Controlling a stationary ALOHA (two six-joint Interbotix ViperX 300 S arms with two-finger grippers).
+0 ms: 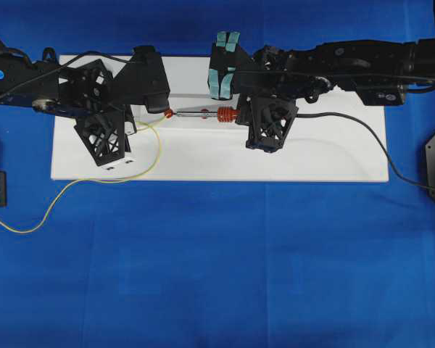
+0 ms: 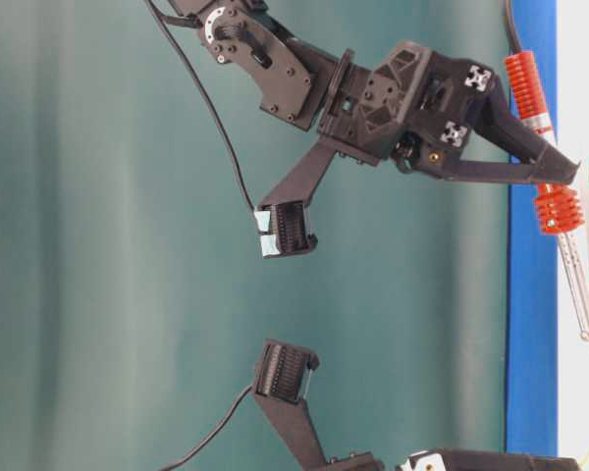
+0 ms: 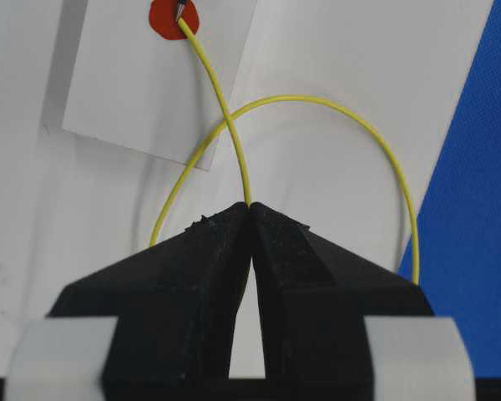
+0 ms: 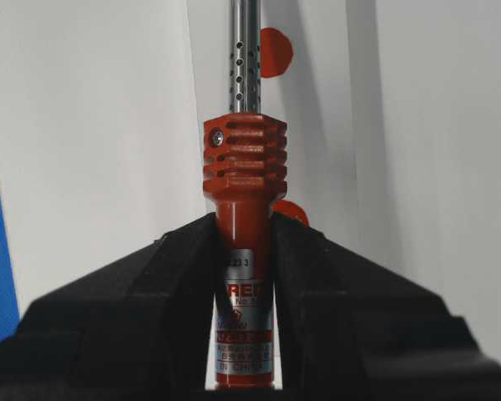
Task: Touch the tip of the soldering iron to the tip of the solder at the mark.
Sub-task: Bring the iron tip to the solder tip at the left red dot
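Note:
The soldering iron lies level over the white board, its red ribbed collar just ahead of my right gripper, which is shut on the red handle. In the left wrist view its dark tip rests on the red mark. The solder, a thin yellow wire, runs from my left gripper up to that mark, and its end meets the iron's tip there. The left jaws are shut on the wire. Behind them the solder loops back and trails off the board.
The white board lies on a blue cloth. A small white paper strip carries the mark, and two more red dots lie along it under the iron. The iron's black cord runs off to the right.

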